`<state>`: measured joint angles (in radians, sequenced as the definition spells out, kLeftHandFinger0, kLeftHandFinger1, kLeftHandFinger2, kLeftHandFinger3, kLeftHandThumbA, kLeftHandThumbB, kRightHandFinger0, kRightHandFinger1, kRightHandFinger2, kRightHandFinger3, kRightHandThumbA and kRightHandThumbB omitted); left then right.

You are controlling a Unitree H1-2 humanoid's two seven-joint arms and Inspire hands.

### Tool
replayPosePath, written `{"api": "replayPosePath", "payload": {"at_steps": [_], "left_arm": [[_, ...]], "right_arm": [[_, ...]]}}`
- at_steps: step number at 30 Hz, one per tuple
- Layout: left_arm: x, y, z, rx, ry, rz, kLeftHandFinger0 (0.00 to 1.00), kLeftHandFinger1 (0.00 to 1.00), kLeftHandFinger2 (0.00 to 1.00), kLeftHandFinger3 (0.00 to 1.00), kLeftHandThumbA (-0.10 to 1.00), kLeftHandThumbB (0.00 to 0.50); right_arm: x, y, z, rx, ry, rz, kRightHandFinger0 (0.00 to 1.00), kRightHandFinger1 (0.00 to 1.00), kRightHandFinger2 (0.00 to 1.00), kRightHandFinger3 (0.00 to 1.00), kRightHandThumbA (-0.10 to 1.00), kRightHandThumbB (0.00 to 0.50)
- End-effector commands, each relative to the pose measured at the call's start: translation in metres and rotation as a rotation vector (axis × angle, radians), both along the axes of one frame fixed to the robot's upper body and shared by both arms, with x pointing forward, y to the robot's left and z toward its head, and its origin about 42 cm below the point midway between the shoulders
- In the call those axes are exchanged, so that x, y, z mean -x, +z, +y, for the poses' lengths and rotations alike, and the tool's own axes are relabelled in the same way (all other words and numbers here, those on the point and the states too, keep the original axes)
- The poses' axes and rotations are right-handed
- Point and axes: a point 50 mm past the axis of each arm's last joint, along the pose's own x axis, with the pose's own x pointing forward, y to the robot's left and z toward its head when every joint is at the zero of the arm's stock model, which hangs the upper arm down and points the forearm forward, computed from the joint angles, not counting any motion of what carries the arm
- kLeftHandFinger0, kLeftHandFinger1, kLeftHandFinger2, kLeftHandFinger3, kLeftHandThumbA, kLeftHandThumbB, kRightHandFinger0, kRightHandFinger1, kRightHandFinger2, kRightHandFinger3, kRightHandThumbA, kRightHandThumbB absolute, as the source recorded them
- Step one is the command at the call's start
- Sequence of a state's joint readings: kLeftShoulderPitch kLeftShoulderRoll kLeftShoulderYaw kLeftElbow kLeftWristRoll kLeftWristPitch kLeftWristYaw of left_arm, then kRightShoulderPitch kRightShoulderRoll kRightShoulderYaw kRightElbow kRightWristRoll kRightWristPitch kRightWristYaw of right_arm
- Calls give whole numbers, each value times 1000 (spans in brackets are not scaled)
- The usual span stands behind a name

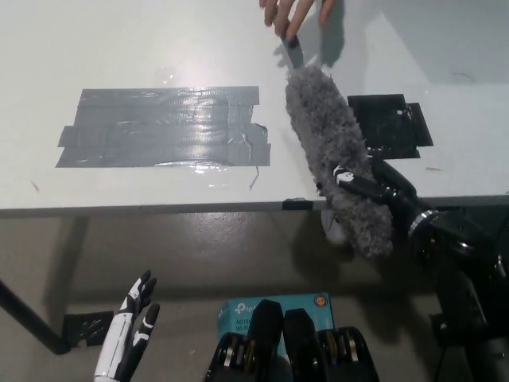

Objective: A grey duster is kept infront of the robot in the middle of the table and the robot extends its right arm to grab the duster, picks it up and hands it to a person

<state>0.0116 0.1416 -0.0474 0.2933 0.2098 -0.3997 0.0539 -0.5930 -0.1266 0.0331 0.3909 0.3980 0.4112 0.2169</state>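
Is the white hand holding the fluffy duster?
No, the white left hand hangs open below the table; the black right hand holds the grey duster.

I see a white table carrying a broad patch of grey tape well left of the black hand, and a black square patch just above that hand. Under the table, between the two hands, lies a blue box.
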Motion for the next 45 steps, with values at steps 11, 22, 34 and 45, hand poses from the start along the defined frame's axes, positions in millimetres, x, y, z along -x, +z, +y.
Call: {"api": "replayPosePath", "payload": {"at_steps": [11, 22, 34, 45], "left_arm": [[-25, 22, 2, -4, -8, -97, 981, 1000, 1000, 1000, 913, 318], [-28, 24, 4, -3, -11, -97, 958, 1000, 1000, 1000, 914, 316], [-31, 27, 2, -5, -21, -101, 947, 1000, 1000, 1000, 914, 319], [-36, 29, 3, 7, -19, -112, 987, 1000, 1000, 1000, 954, 347]], "right_arm": [[53, 97, 39, -573, 214, -90, 0, 443, 846, 1000, -100, 97], [56, 108, 35, -630, 266, -88, 0, 465, 879, 948, -100, 142], [77, 110, 19, -579, 385, -232, 1000, 1000, 1000, 1000, 830, 465], [120, 91, -8, -288, 120, -458, 1000, 1000, 1000, 1000, 942, 435]]}}
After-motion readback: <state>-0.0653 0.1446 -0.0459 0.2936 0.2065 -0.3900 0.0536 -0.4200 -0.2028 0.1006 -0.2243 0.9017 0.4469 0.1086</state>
